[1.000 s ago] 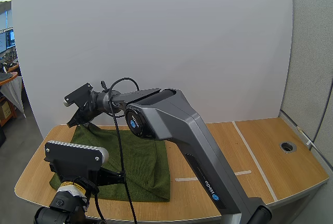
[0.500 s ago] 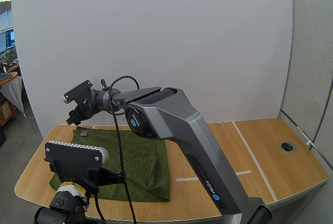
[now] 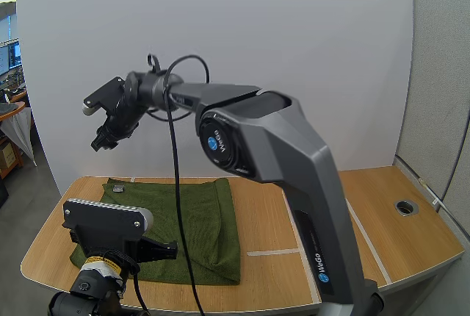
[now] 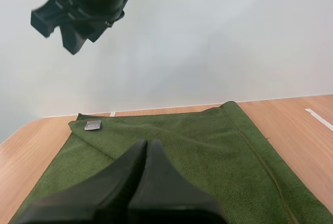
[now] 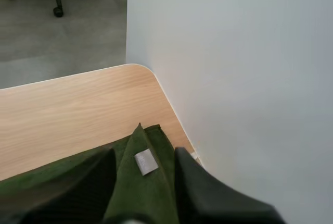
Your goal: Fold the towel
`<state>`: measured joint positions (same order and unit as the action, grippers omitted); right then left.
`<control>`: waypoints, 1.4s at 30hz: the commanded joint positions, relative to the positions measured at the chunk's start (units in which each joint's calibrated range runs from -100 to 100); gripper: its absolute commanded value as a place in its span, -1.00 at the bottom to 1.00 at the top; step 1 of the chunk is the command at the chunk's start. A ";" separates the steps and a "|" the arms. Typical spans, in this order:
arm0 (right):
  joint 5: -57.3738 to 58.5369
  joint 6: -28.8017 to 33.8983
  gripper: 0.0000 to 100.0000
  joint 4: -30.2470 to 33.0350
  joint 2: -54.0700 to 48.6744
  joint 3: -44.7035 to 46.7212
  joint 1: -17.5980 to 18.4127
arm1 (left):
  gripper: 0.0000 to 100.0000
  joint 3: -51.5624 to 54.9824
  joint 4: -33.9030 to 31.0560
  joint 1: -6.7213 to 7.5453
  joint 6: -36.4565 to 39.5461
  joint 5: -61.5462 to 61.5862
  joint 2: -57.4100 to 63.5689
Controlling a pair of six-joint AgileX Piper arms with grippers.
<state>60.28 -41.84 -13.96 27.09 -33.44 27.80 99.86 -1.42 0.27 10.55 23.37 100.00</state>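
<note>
A dark green towel (image 3: 202, 220) lies folded flat on the left part of the wooden table (image 3: 308, 213). A small grey tag (image 3: 117, 188) marks its far left corner. My right gripper (image 3: 103, 139) hangs in the air well above that corner, open, with nothing between its fingers. In the right wrist view the towel (image 5: 156, 193) and its tag (image 5: 146, 162) show far below the open right gripper (image 5: 144, 153). My left gripper (image 4: 145, 143) is shut, low over the near part of the towel (image 4: 208, 146), holding nothing. The right gripper (image 4: 67, 28) hovers above the tag (image 4: 92, 125).
A white wall (image 3: 294, 73) stands right behind the table's far edge. White tape lines (image 3: 360, 224) cross the bare right half of the table. A round cable hole (image 3: 406, 206) sits near the right edge.
My right gripper has let go of the towel's far left corner, opened and risen well above the table. The corner now lies flat. The left arm has barely moved.
</note>
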 commanded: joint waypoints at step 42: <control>39.72 6.28 -1.00 3.51 -50.33 13.94 -9.55 | -1.00 0.14 0.54 -0.14 0.03 -0.71 0.00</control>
<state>99.98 -34.81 -9.87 -16.64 -27.51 18.71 99.86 -1.42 0.27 10.55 23.37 100.00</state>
